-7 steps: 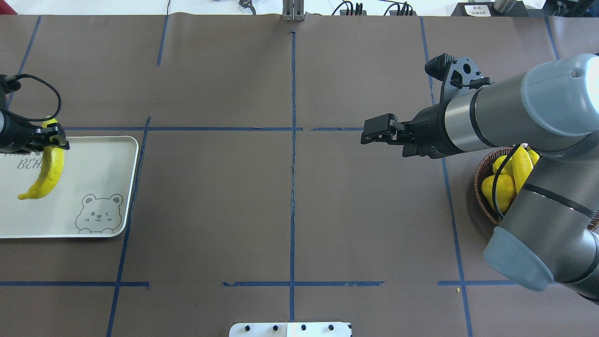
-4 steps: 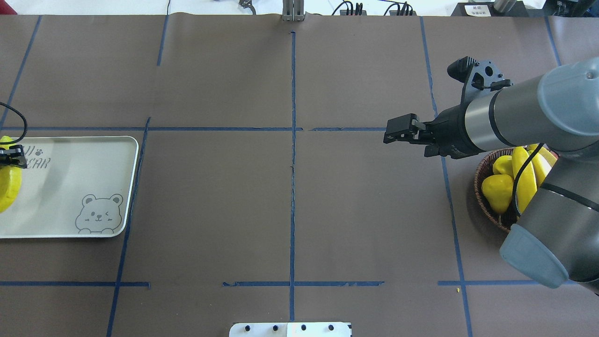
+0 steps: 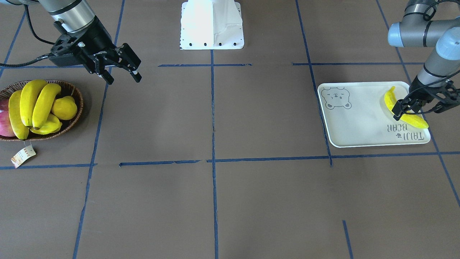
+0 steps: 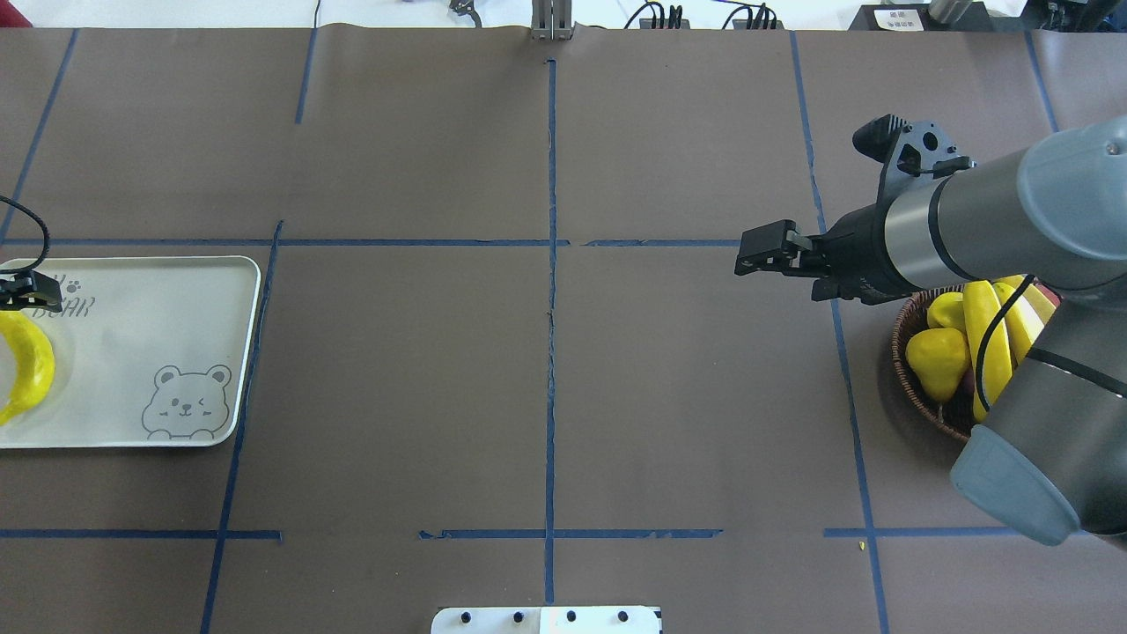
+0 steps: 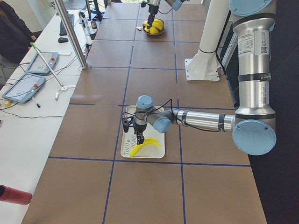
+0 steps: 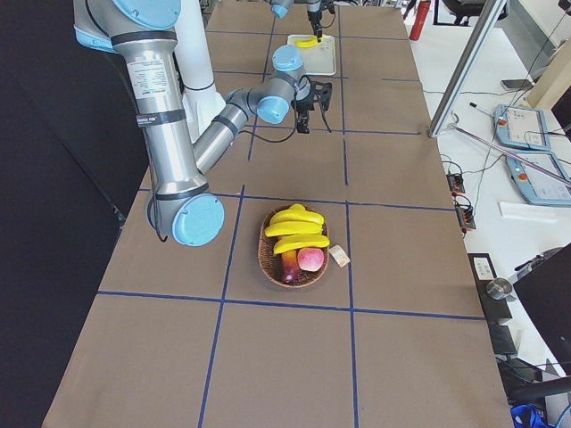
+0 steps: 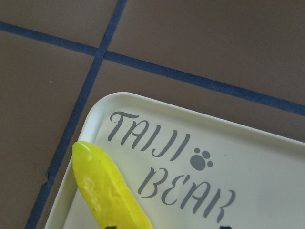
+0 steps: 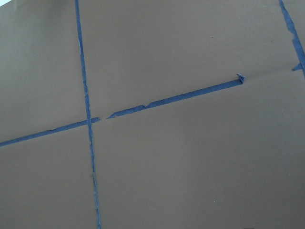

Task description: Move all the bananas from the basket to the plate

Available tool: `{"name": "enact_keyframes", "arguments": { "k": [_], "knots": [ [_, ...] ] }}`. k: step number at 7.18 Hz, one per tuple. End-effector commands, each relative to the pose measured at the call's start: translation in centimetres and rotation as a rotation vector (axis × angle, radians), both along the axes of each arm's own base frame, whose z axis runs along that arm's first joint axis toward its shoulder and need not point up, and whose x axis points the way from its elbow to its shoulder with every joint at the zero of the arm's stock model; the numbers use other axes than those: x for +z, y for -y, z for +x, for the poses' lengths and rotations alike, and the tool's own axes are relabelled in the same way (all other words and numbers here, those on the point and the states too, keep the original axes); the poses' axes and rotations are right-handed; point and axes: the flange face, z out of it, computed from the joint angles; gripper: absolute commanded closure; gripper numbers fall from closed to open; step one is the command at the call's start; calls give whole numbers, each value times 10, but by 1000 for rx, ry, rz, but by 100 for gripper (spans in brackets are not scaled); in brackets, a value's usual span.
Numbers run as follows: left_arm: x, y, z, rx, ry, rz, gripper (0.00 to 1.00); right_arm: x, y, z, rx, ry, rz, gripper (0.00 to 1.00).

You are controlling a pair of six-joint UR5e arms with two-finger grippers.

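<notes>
One banana (image 3: 389,100) lies on the plate (image 3: 355,122), the left gripper (image 3: 411,109) spread above it. Three bananas (image 3: 28,100) wait in the basket (image 3: 78,104). The right gripper (image 3: 120,73) gapes, empty.

Shows one banana (image 4: 35,365) lying on the plate (image 4: 132,352), right hand (image 4: 744,261) hanging over the desk (image 4: 396,370) near the basket (image 4: 920,403).

Left hand (image 3: 413,109), right hand (image 3: 123,80), fingers apart.

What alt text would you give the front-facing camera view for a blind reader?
One banana lies on a bear-print plate, the robot's left gripper over it. Across the table, the open right gripper hangs empty near a basket holding three bananas and other fruit.
</notes>
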Motion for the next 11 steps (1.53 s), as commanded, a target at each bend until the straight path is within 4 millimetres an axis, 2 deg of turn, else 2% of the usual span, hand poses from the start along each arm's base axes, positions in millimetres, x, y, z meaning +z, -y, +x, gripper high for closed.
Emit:
{"name": "enact_keyframes", "arguments": {
  "k": [1,3,4,5,6,7,8,9,10,11],
  "knots": [
    [-46,1,1,6,-57,63,1,65,-17,44,-76,-140,83,0],
    [-103,-1,8,50,-176,95,1,129,-20,105,-166,-296,184,0],
    [-122,8,15,52,-183,102,1,150,-27,121,-196,-338,189,0],
    [-154,26,28,52,-177,91,1,164,-30,133,-220,-367,198,0],
    [-194,44,40,16,-183,55,1,181,-42,148,-260,-341,223,0],
    [-213,50,50,-4,-200,39,1,206,-47,162,-259,-291,223,0],
    [-219,47,63,-3,-213,29,1,247,-42,158,-255,-273,224,0],
    [-227,46,74,2,-223,25,1,257,-40,155,-258,-258,236,0],
    [-228,43,79,6,-224,21,1,265,-41,155,-263,-262,219,1],
    [-228,43,79,6,-225,23,1,281,-39,153,-269,-275,193,4]
  ]
}}
